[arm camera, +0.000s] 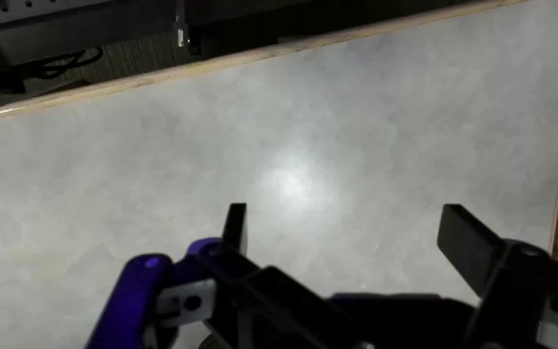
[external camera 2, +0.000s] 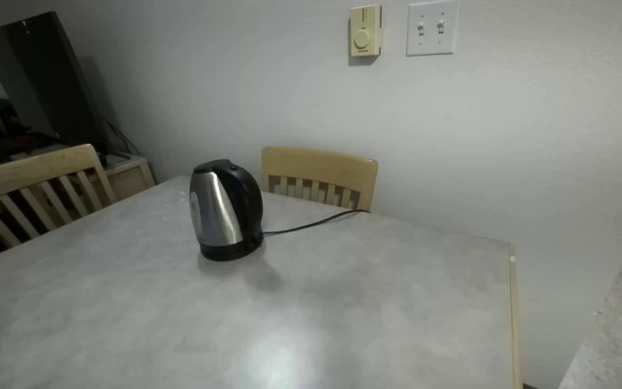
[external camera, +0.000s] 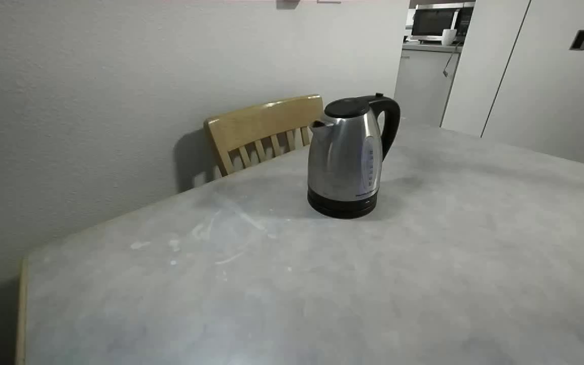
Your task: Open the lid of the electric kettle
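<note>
The electric kettle stands upright on the grey table, in both exterior views. It is brushed steel with a black handle and a black base. Its round black lid lies flat and shut on top; the lid also shows edge-on in an exterior view. My gripper is open with nothing between its fingers, above the table in the wrist view. The gripper is out of view in both exterior views. A small dark curved edge shows at the bottom of the wrist view; I cannot tell what it is.
The table has a wooden edge. A black cord runs from the kettle's base to the table's edge near a wooden chair. Another chair stands at the far left there. A wall rises behind the table.
</note>
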Available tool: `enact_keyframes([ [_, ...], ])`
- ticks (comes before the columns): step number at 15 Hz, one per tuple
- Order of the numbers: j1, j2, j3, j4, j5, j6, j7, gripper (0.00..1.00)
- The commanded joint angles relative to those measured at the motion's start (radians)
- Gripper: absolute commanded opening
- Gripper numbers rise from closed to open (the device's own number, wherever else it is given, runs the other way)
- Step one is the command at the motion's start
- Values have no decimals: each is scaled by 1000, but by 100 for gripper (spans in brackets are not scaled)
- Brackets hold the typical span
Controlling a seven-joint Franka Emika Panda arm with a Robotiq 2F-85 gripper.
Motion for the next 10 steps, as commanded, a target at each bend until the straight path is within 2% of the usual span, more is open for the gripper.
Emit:
enact_keyframes([
  [1,-6,-1,4,2,4,-5,-4,100],
  [4,-31,31,-24,44,-16,-4,-35,100],
  [10,-141,121,-83,149,-83,4,-35,100],
])
